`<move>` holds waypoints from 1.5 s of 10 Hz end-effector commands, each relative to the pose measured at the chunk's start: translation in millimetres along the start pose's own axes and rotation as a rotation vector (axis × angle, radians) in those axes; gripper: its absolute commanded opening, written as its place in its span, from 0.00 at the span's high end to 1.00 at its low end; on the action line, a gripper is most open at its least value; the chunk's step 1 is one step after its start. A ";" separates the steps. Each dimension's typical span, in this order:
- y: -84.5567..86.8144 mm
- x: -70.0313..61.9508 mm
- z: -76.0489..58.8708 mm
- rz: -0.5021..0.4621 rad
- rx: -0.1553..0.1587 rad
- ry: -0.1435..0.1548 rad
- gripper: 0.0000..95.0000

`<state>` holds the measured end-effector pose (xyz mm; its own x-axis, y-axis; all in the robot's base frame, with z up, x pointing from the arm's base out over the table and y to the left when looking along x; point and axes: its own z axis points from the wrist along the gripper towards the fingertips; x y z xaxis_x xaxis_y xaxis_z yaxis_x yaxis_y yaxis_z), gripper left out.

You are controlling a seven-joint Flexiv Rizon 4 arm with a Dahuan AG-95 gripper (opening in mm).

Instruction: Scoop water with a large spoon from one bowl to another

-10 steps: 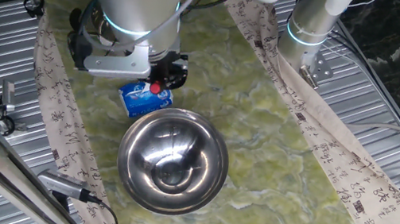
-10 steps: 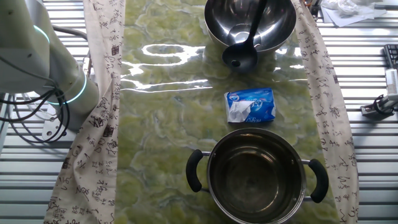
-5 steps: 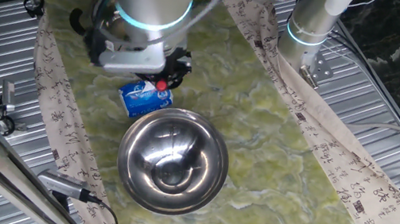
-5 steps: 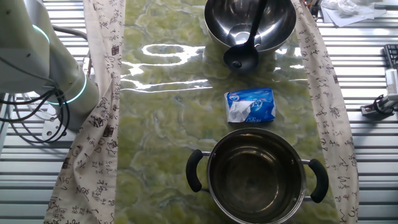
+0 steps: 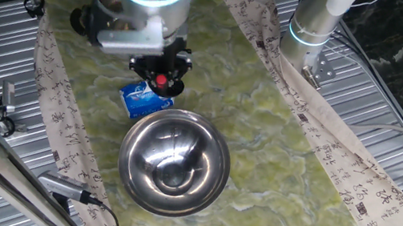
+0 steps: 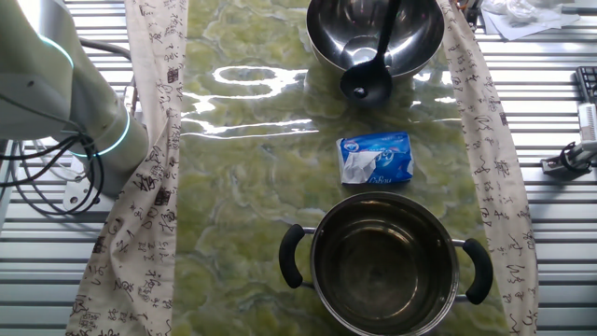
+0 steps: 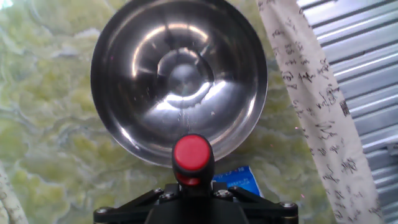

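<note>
The round polished steel bowl (image 5: 173, 164) sits on the green marbled bench (image 5: 277, 149); only a sheen shows on its floor, so water cannot be confirmed. The lidless steel pot with two black handles (image 6: 384, 267) stands at 6 o'clock in the other fixed view, its contents also unclear. The blue-and-white tissue pack (image 6: 376, 157) lies between pot and bowl. The gripper (image 5: 159, 70) hangs above the pack; its jaws are closed on the slim dark long-handled spoon with a round red end (image 6: 368, 77), whose ladle cup hangs at the bowl's near rim.
</note>
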<state>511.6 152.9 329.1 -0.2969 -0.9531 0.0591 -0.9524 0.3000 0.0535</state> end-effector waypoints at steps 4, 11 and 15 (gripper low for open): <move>0.2 -0.5 0.4 -0.057 0.019 -0.019 1.00; -21.0 34.2 -9.3 -0.201 -0.014 0.004 1.00; -36.8 74.4 -22.6 -0.290 -0.031 0.045 1.00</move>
<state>526.0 74.0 353.5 -0.0149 -0.9967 0.0793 -0.9943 0.0232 0.1043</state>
